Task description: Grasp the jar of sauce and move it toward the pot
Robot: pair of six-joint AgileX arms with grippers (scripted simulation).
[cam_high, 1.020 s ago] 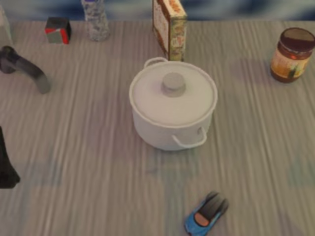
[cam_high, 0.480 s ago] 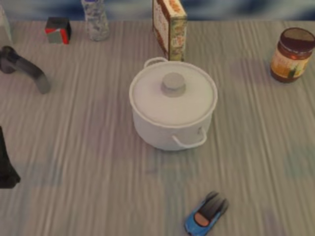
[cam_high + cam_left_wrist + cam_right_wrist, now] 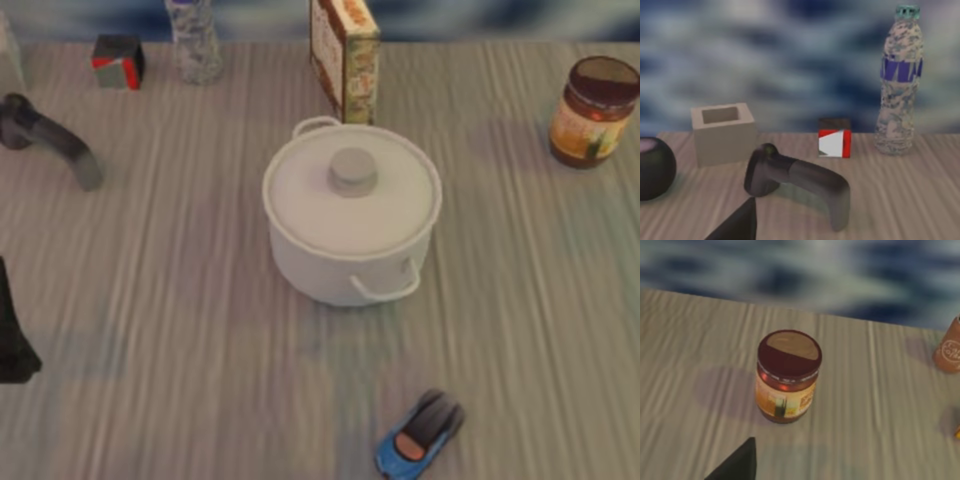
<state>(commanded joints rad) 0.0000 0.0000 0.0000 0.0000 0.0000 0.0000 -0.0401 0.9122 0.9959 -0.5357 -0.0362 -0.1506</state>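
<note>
looking down from the top, the jar [image 3: 593,110] stood upright at the far right of the table, well apart from the pot [image 3: 351,211] at the centre. the left arm [image 3: 14,335] showed only as a dark shape at the left edge, so the right arm, out of this view, looked the nearer one. the left wrist view showed neither jar nor pot. in the right wrist view the jar [image 3: 788,375] stood ahead of the hand, untouched, axis vertical, only a dark fingertip [image 3: 738,463] showing; i could not tell whether either hand was apart or together.
</note>
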